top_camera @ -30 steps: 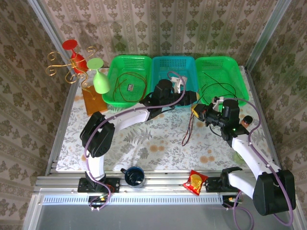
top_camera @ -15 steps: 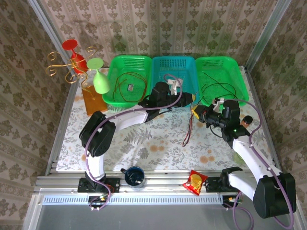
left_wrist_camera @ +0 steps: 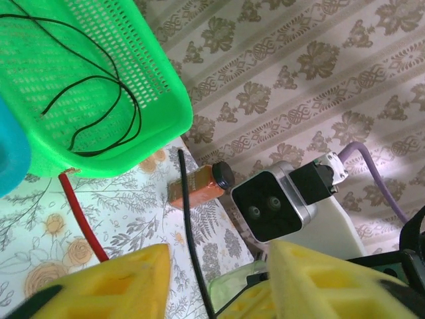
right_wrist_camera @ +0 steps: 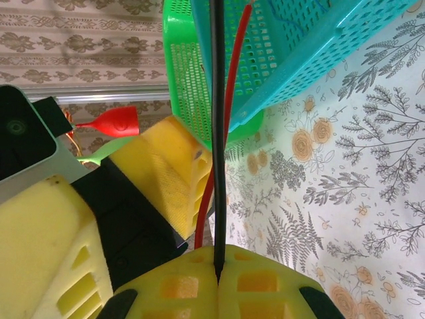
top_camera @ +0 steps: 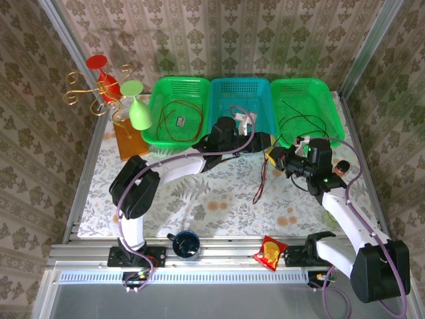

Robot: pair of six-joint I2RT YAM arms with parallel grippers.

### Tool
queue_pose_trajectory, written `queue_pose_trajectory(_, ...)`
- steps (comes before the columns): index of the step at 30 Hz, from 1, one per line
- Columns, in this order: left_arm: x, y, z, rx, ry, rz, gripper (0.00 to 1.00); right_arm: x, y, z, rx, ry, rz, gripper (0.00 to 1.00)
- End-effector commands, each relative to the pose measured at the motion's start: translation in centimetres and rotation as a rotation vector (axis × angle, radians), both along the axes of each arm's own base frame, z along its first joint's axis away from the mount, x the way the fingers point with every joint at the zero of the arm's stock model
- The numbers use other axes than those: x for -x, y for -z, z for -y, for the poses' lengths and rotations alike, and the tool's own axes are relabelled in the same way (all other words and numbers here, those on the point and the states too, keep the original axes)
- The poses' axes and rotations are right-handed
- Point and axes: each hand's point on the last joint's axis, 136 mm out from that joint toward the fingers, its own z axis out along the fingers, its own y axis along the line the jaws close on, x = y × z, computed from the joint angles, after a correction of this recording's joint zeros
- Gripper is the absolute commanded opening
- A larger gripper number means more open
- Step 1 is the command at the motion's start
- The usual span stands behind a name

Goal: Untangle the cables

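The left fingers point(top_camera: 263, 140) had dipped slightly toward the right fingers point(right_wrist_camera: 218, 287) and stood open around the black cable point(right_wrist_camera: 217, 133) that the right fingers gripped, the red cable point(top_camera: 259, 181) trailing onto the counter point(top_camera: 212, 199), so separation looked near.

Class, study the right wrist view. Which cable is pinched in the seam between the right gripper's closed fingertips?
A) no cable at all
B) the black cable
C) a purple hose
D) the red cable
B: the black cable runs straight down into the closed seam of the right gripper, while the red cable runs alongside and stays to one side of that seam.
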Motion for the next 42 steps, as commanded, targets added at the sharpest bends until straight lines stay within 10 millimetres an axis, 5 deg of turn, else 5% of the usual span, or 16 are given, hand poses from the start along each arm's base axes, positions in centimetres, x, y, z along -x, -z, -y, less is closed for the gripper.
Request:
queue_pose_trajectory(1,-0.5,-3.1,-2.0,0.029,-0.026,0.077,0.47,0.1,-1.8,0.0,0.022,-0.009,0.054,0.00)
queue_pose_trajectory(8,-1.9,-3.9,-6.1,-0.008,-0.068,0.080,0.50,0.2,-2.0,-0.1,0.019,-0.016,0.068,0.00)
queue_pose_trajectory(17,0.5,-1.3,-4.2,0.047,0.038,-0.085,0.56,0.2,-5.0,-1.1,-0.027,-0.084,0.255,0.00)
queue_pose_trajectory(34,0.6,-2.3,-2.5,0.155,0.082,-0.112,0.57,0.9,-4.9,-2.3,-0.030,-0.160,0.288,0.00)
queue_pose_trajectory(38,0.5,-2.6,-2.3,0.172,0.076,-0.104,0.44,0.8,-4.6,-2.4,-0.025,-0.163,0.276,0.00)
queue_pose_trajectory(42,0.3,-3.2,-2.4,0.179,0.067,-0.082,0.15,0.9,-4.5,-2.3,-0.011,-0.160,0.270,0.00)
